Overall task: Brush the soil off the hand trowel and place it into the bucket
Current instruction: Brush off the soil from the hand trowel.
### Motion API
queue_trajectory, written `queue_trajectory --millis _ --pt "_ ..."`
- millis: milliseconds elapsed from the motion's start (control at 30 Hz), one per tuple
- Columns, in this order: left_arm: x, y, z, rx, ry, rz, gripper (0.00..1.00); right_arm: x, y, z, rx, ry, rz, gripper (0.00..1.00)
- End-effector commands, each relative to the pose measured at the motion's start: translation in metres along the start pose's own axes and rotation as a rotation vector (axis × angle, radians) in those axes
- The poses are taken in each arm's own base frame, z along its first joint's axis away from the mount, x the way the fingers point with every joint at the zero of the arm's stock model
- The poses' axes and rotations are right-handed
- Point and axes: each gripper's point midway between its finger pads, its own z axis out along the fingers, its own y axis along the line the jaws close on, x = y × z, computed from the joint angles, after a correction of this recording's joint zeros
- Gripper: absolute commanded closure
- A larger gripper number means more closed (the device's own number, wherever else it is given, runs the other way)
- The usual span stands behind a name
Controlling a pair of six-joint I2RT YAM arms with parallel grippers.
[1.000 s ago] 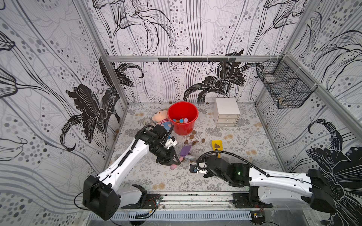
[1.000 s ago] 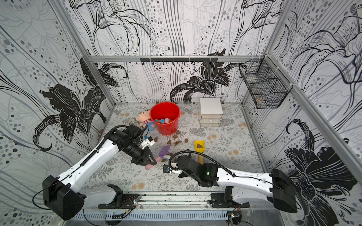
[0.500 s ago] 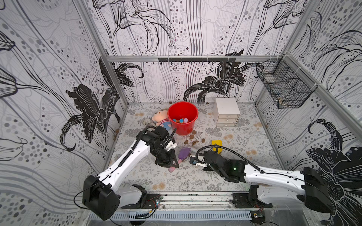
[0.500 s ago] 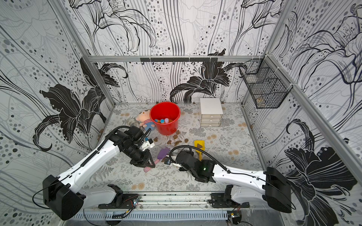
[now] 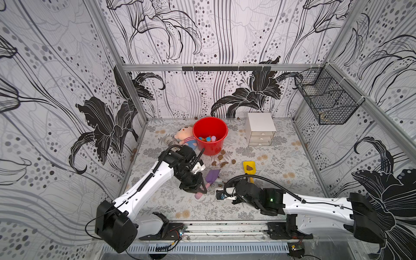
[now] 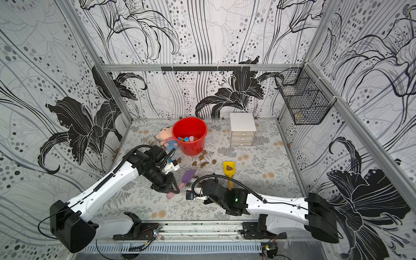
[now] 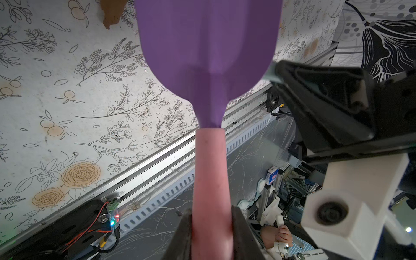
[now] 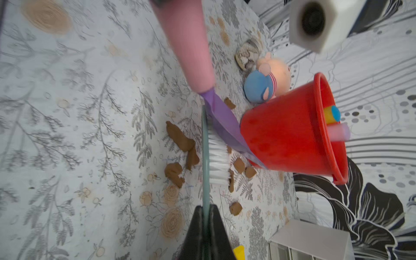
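Observation:
My left gripper (image 5: 199,191) (image 6: 173,190) (image 7: 211,216) is shut on the pink handle of the hand trowel (image 5: 212,176) (image 6: 188,176) (image 7: 209,56) (image 8: 222,126), holding its purple blade tilted above the table. No soil shows on the blade face in the left wrist view. My right gripper (image 5: 226,190) (image 8: 206,209) is shut on a teal-handled brush (image 8: 216,155) (image 5: 218,180), whose white bristles press against the blade. The soil (image 5: 224,163) (image 6: 203,163) (image 8: 180,139) lies as brown clumps on the table. The red bucket (image 5: 211,148) (image 6: 191,148) (image 8: 281,135) stands behind, with small coloured toys inside.
A yellow trowel (image 5: 248,167) carrying one brown clump lies right of the soil. A plush doll (image 5: 185,137) leans beside the bucket. A white drawer box (image 5: 261,129) stands at the back right. A wire basket (image 5: 326,101) hangs on the right wall.
My right arm swept the brush toward the back along the blade, then drew it back toward the front. My left gripper shifted the trowel slightly down and forward.

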Motion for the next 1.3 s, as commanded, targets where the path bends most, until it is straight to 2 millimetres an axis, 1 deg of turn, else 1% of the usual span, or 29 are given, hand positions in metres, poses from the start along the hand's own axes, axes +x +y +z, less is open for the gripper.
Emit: queue_trajectory --millis 0,67,167,200,233,267,333,367,433,500,533,633,733,800,867,933,1000,1133,1200,1267 --pt "0.002 -0.004 -0.001 0.003 0.016 0.025 1.0 0.009 -0.036 0.003 0.142 0.051 0.062 1.0" --pt "-0.001 -0.005 -0.004 -0.007 0.005 0.031 1.0 0.015 -0.03 0.004 0.123 0.073 0.045 1.0" --pt "-0.006 -0.006 -0.01 -0.034 -0.025 0.049 1.0 0.013 -0.007 0.002 0.035 0.043 0.017 1.0" --pt "-0.007 -0.006 -0.012 -0.042 -0.03 0.052 1.0 0.009 0.002 -0.001 0.009 0.021 0.002 1.0" --pt "-0.007 -0.006 -0.013 -0.042 -0.034 0.055 1.0 0.0 0.011 -0.005 -0.033 -0.021 -0.012 1.0" --pt "-0.007 -0.006 -0.013 -0.042 -0.031 0.053 1.0 -0.006 0.017 -0.008 -0.056 -0.051 -0.021 1.0" --pt "-0.007 -0.006 -0.013 -0.044 -0.034 0.05 1.0 -0.023 0.019 -0.013 -0.069 -0.123 -0.018 1.0" --pt "-0.006 -0.005 -0.012 -0.049 -0.03 0.047 1.0 -0.03 0.016 -0.015 -0.061 -0.148 -0.005 1.0" --pt "-0.005 -0.002 -0.014 -0.073 -0.034 0.049 1.0 -0.036 0.004 -0.016 -0.017 -0.161 0.019 1.0" --pt "-0.006 0.0 -0.018 -0.092 -0.05 0.054 1.0 -0.03 -0.012 -0.014 0.04 -0.116 0.064 1.0" --pt "-0.005 0.0 -0.02 -0.101 -0.056 0.058 1.0 -0.024 -0.022 -0.013 0.063 -0.087 0.107 1.0" --pt "-0.004 0.004 -0.026 -0.136 -0.074 0.076 1.0 0.009 -0.048 -0.012 0.127 0.012 0.275 1.0" --pt "-0.005 0.0 -0.034 -0.142 -0.105 0.101 1.0 0.038 -0.06 -0.018 0.164 0.091 0.41 1.0" --pt "-0.007 -0.005 -0.044 -0.157 -0.137 0.121 1.0 0.058 -0.063 -0.025 0.196 0.168 0.444 1.0" --pt "-0.013 -0.009 -0.053 -0.167 -0.173 0.14 1.0 0.067 -0.064 -0.032 0.211 0.206 0.466 1.0" --pt "-0.022 -0.014 -0.065 -0.179 -0.219 0.155 1.0 0.064 -0.064 -0.038 0.195 0.181 0.516 1.0" --pt "-0.033 -0.021 -0.081 -0.181 -0.279 0.173 1.0 0.056 -0.064 -0.043 0.173 0.127 0.566 1.0" --pt "-0.059 -0.033 -0.114 -0.215 -0.396 0.204 1.0 0.052 -0.072 -0.052 0.179 0.09 0.596 1.0" --pt "-0.078 -0.032 -0.133 -0.275 -0.463 0.204 1.0 0.053 -0.077 -0.053 0.181 0.087 0.605 1.0" --pt "-0.097 -0.026 -0.148 -0.346 -0.512 0.195 1.0 0.053 -0.079 -0.053 0.182 0.088 0.613 1.0"
